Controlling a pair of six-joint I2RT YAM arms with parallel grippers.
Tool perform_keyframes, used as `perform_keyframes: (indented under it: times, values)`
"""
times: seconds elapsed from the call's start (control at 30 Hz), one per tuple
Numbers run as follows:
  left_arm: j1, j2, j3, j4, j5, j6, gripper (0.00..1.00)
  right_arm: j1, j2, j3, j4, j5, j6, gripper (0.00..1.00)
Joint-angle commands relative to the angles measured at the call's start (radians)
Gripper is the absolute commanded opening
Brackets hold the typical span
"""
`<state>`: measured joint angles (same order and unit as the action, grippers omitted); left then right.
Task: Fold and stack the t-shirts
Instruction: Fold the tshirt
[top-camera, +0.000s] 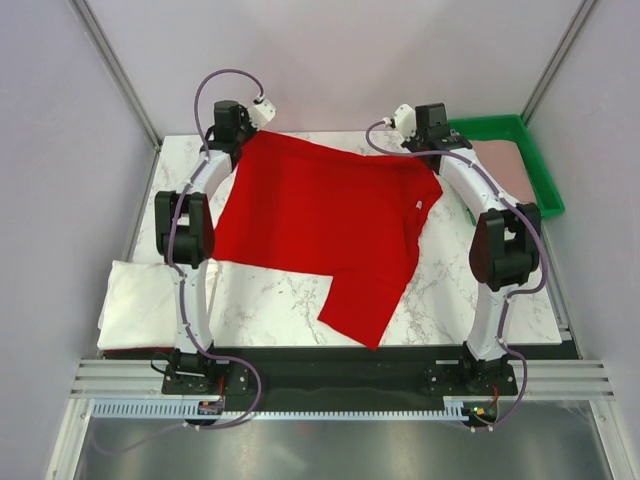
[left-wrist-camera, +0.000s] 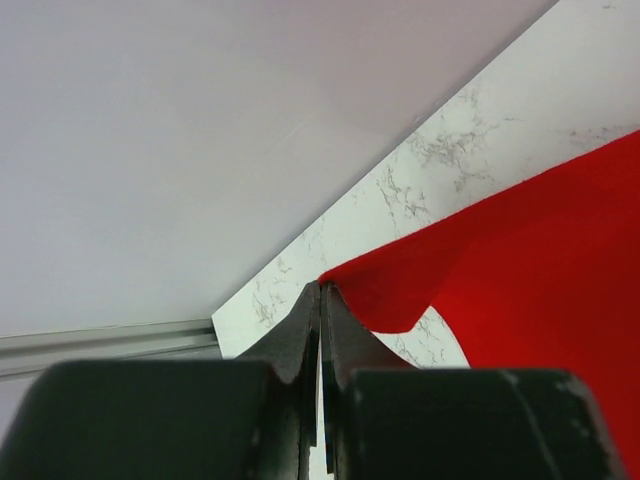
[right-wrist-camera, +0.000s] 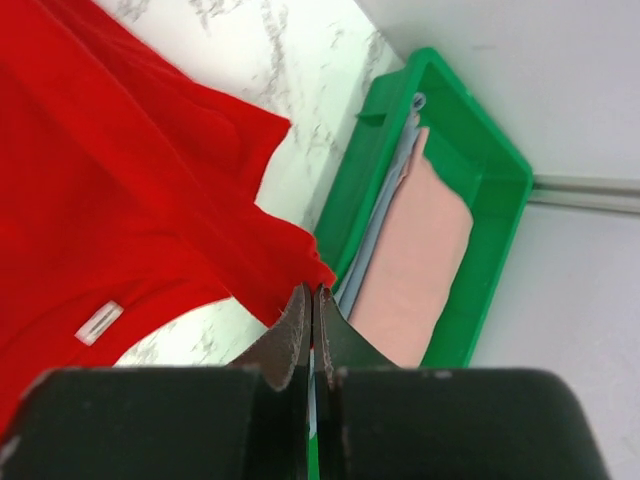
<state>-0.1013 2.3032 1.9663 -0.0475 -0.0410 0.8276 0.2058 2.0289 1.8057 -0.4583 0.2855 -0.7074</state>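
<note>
A bright red soft-cloth t-shirt (top-camera: 320, 225) lies spread over the white marble bench (top-camera: 270, 305), from the centre out to 12 o'clock. Its small white neck label (right-wrist-camera: 98, 322) points toward 3 o'clock. My left jaws, at 11 o'clock, are pressed together on one far corner of the shirt. My right jaws, at 1 o'clock, pinch the other far edge, on the collar side. A loose flap trails toward 6 o'clock. A folded white cloth shirt (top-camera: 140, 300) rests at 8 o'clock, at the bench's edge. A dusty-pink folded shirt (top-camera: 505, 165) sits in a green plastic tray (top-camera: 490, 123) at 2 o'clock. I judge the red cloth to be light, limp and quick to sag or wrinkle, but not fragile. It is best held at corners and seams, with both sides level so it drapes flat.
</note>
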Motion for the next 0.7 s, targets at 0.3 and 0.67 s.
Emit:
perform_keyframes:
  times: [0.3, 0.67]
  values:
    - [0.014, -0.126, -0.165, 0.078, 0.016, 0.018, 0.02, 0.06, -0.154, -0.166, -0.071, -0.077, 0.094, 0.0]
    - [0.012, -0.182, -0.309, 0.1, 0.01, 0.012, 0.02, 0.101, -0.225, -0.29, -0.108, -0.134, 0.135, 0.0]
